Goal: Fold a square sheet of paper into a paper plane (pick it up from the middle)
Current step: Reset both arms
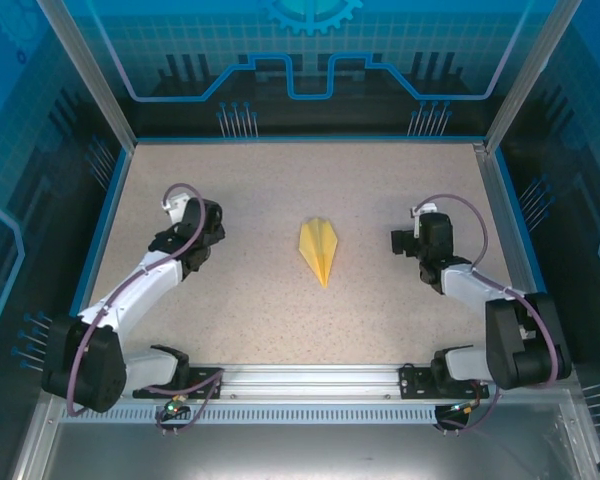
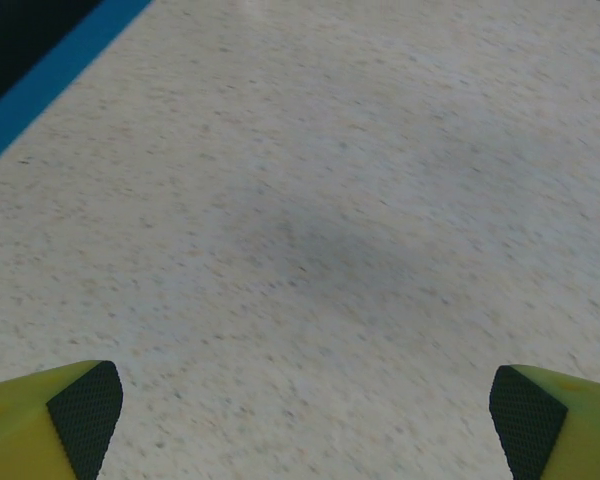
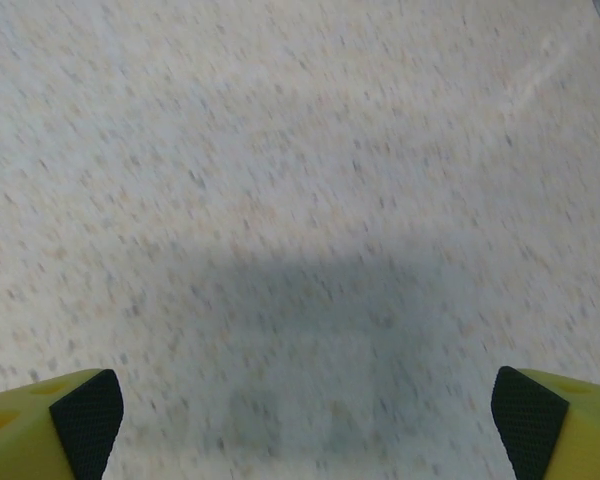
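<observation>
1. Overhead, the paper plane [image 1: 320, 251] is lying flat near the middle of the table [image 1: 250, 180], between the two arms and well apart from both. Its long axis is running from the far side toward the near edge, leaning only slightly. The pointed nose is facing the arm bases and the wider tail is facing the back wall. The left gripper [image 1: 195, 228] and the right gripper [image 1: 420, 240] are sitting out to either side and touching nothing. I judge that the folding is done and the arms are keeping clear so the dart can rest undisturbed.

2. Looking down from the left wrist, the left gripper is hanging over bare speckled tabletop. Its jaws are standing wide apart at the two lower corners, gripping nothing. A blue border strip [image 2: 50, 75] is crossing the upper left corner, so this arm is probably aiming away from the centre.

3. Looking down from the right wrist, the right gripper is hovering over plain tabletop as well. Its jaws are spread just as wide and are carrying nothing, while a soft shadow is falling on the surface between them.
</observation>
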`<action>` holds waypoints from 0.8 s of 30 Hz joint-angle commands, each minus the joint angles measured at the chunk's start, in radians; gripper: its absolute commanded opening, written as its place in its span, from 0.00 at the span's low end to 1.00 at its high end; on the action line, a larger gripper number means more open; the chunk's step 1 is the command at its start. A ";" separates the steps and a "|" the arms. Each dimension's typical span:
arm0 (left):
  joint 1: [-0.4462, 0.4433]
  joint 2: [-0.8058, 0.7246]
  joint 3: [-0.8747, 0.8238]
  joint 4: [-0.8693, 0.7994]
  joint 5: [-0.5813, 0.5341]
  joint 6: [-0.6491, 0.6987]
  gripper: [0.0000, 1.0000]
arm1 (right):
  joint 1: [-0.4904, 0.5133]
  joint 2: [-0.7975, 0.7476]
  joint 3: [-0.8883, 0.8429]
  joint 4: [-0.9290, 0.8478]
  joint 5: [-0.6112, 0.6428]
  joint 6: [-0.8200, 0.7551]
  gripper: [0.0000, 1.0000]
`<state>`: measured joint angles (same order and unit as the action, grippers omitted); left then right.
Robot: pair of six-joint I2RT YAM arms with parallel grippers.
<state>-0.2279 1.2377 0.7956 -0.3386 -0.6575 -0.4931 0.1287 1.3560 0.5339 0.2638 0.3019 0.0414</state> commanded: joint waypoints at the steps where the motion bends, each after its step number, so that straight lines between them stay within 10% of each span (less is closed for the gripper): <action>1: 0.058 -0.002 -0.052 0.116 0.018 0.077 0.98 | -0.033 0.064 -0.001 0.228 -0.120 -0.041 0.98; 6: 0.110 0.002 -0.160 0.344 0.044 0.183 0.99 | -0.040 0.130 0.004 0.290 -0.171 -0.058 0.96; 10: 0.114 0.034 -0.230 0.522 0.047 0.243 0.98 | -0.035 0.149 -0.189 0.663 -0.166 -0.068 0.99; 24: 0.163 0.249 -0.356 1.085 0.319 0.458 0.98 | -0.056 0.147 -0.112 0.506 -0.183 -0.043 0.99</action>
<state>-0.0914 1.4441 0.4820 0.5457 -0.4557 -0.0925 0.0906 1.4994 0.4042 0.7341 0.1364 -0.0082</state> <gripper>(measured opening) 0.986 0.994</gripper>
